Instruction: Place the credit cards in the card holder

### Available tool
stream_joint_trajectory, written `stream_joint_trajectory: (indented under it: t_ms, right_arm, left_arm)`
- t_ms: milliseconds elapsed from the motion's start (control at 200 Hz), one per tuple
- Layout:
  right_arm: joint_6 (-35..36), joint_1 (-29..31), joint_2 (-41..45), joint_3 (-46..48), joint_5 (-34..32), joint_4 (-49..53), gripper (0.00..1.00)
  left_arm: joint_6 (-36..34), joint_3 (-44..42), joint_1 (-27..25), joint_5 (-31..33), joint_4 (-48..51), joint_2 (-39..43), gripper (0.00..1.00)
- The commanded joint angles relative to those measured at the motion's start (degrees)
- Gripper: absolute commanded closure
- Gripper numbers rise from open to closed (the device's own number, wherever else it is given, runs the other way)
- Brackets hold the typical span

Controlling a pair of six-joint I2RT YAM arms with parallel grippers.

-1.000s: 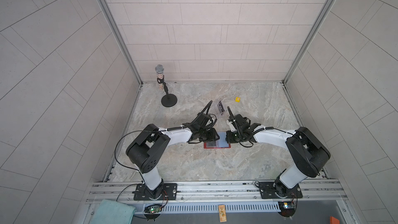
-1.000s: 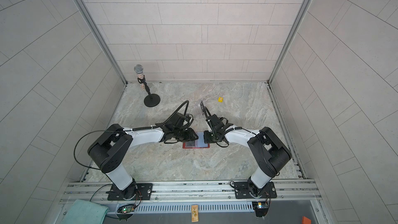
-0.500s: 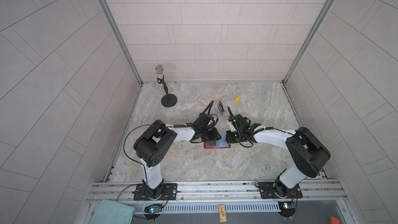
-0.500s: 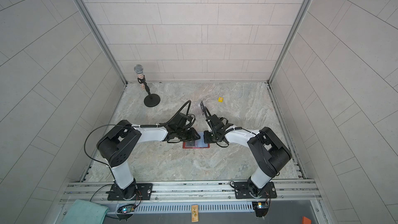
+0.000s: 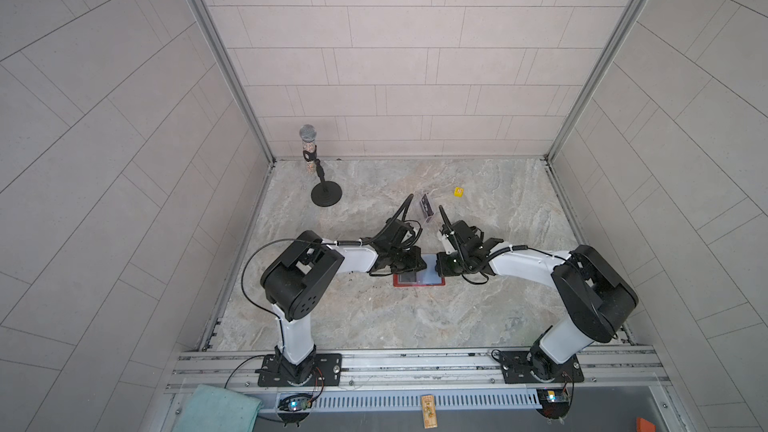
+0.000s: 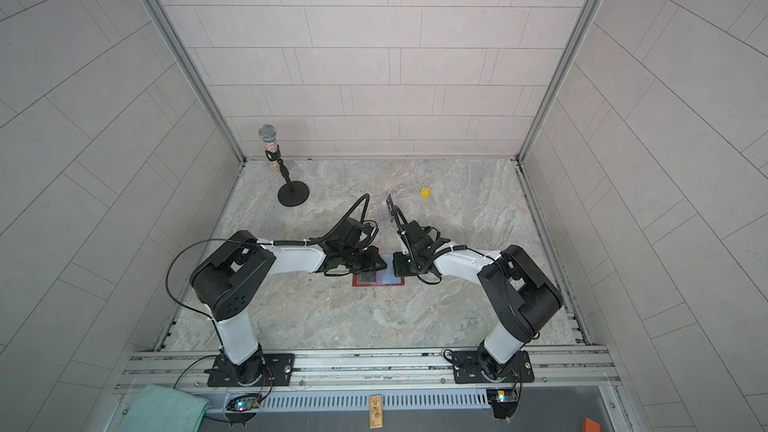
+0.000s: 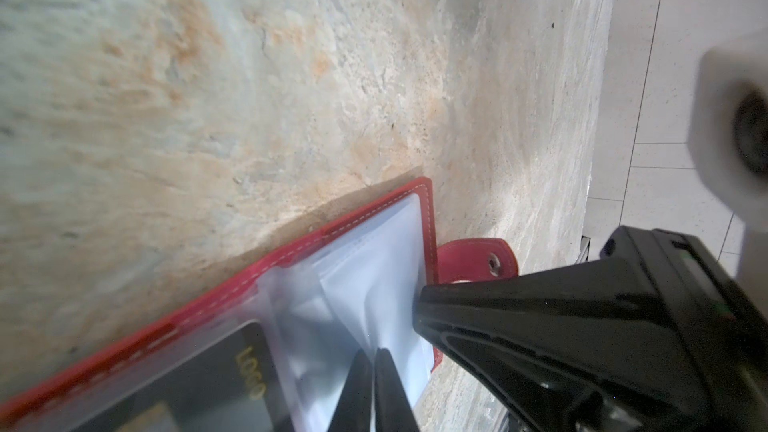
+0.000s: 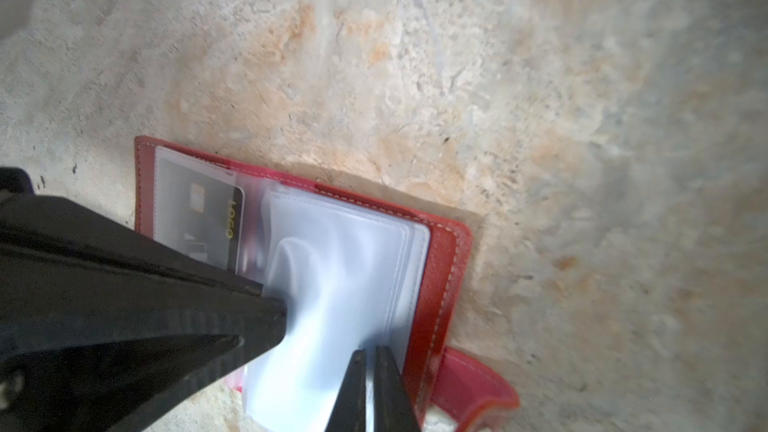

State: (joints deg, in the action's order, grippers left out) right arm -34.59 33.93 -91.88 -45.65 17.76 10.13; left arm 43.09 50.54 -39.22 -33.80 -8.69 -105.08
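Under our 2 claws lies the open card holder (image 8: 436,268): left claw (image 7: 371,361) pinched tight on a clear sleeve (image 8: 332,268), right claw (image 8: 370,361) closed opposite, 1 black card (image 8: 212,222) sleeved beside the left.

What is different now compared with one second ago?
The left gripper shut, apparently pinching a clear sleeve of the card holder, and the left arm's elbow swung toward the middle. The right gripper, shut at the sleeves' edge, the card holder and the black card inside it stayed in place.
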Motion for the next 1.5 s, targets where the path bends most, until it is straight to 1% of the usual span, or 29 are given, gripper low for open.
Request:
stream_joint_trajectory:
  t_ms: [0,40,265,440,731,1091,1131,1171,1211,1286,1301,1346,1401,1496]
  right_arm:
    - [0.14,-0.42,2.28,1.17,-1.58,2.16,0.89]
    - [0.14,-0.65,2.59,1.18,-1.58,2.34,0.89]
    - [0.2,-1.94,2.89,1.82,-1.1,2.44,0.88]
    - [0.55,-1.9,1.58,1.46,0.61,2.19,0.88]
    - [1.52,-1.84,2.03,0.33,2.47,2.6,0.88]
    - [2.24,-1.35,2.01,-1.44,4.36,3.15,0.82]
    - [2.24,-1.32,1.96,-1.51,4.85,2.9,0.81]
    - [2.17,-1.33,1.96,-1.68,5.33,2.64,0.81]
    - [2.07,-1.2,1.97,-1.8,5.89,2.17,0.81]
    - [1.9,-1.02,2.05,-1.99,7.12,1.18,0.79]
    - [1.89,-1.05,1.97,-2.01,7.31,0.98,0.79]
    - [1.68,-0.96,1.8,-2.14,7.85,0.47,0.79]
    - [1.33,-0.89,1.49,-2.35,8.23,0.05,0.78]
    - [0.68,-0.63,1.02,-2.59,9.06,-1.51,0.76]
  left_arm:
    - [-0.55,0.14,-0.42,1.21,0.53,1.63,0.97]
    - [-0.6,-0.06,-0.37,1.38,0.58,1.91,1.0]
    - [-0.55,-0.53,-0.41,2.93,1.08,3.45,1.0]
    - [-0.63,-0.53,-0.42,2.51,0.97,3.58,1.0]
    - [-0.73,-0.49,-0.42,1.94,0.73,3.36,1.0]
    - [-0.94,-0.38,-0.42,1.41,0.65,3.27,1.0]
    - [-0.9,-0.45,-0.42,1.39,0.69,3.46,0.98]
    - [-0.99,-0.45,-0.42,1.53,0.91,3.76,0.92]
    - [-1.27,-0.4,-0.42,1.92,1.43,4.22,0.87]
    - [-1.34,-0.77,-0.42,3.37,2.71,5.71,0.73]
    - [-2.62,-0.9,-0.42,3.71,3.08,6.13,0.71]
    - [-3.47,-1.21,-0.42,4.93,3.92,7.28,0.64]
    - [-4.07,-1.71,-0.42,6.25,4.83,8.72,0.61]
    - [-5.0,-2.47,-0.42,8.53,6.23,11.24,0.59]
